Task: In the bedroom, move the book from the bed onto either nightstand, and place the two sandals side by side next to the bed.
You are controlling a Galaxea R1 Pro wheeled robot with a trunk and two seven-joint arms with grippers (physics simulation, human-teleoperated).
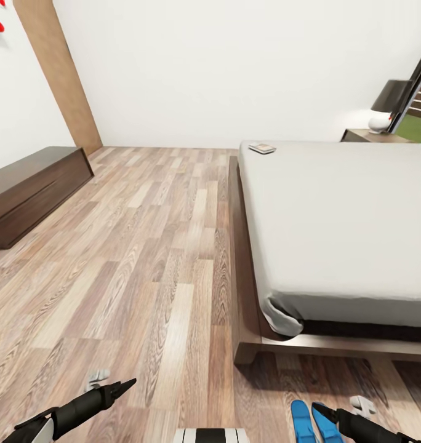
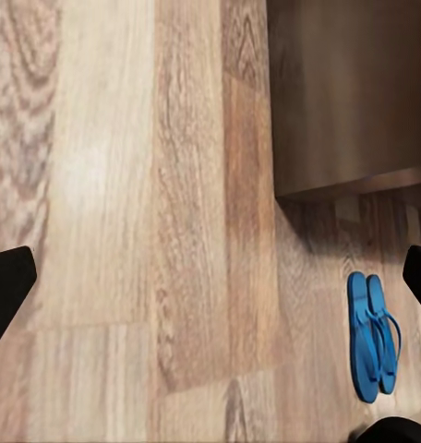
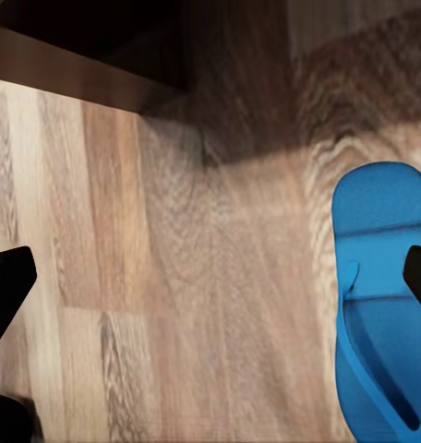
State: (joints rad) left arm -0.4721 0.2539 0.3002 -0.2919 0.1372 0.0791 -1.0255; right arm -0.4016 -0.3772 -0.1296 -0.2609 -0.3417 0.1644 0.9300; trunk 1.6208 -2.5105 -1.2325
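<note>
The left pincer (image 1: 115, 389) hangs low over the wood-plank floor (image 1: 155, 258), its two dark fingers pointing forward and looking closed in the head view, though its own wrist camera shows the fingertips (image 2: 7, 286) spread to opposite edges of the frame with nothing between them, so it stands open and empty. The right pincer (image 1: 324, 411) also hovers just above the floor, and its wrist camera shows its fingertips (image 3: 9, 281) wide apart and holding nothing. Just beside the right pincer, toward the left one, lie the two blue sandals (image 1: 310, 422), flat on the floor, side by side and touching, close to the foot corner of the bed frame (image 1: 247, 344). In the left wrist view the pair of sandals (image 2: 374, 337) lies together near that dark wooden corner; in the right wrist view one blue sandal (image 3: 381, 295) lies right under one fingertip. Ahead of the right pincer the bed (image 1: 340, 215) stretches away, its pale grey mattress bare. The book (image 1: 261, 147) lies on the far corner of the mattress, well away from both pincers. Beyond it, past the bed's far right side, a nightstand (image 1: 370, 136) carries a lamp (image 1: 389, 104) with a dark shade. Far ahead of the left pincer a low dark cabinet (image 1: 32, 191) stands against the white wall.
</note>
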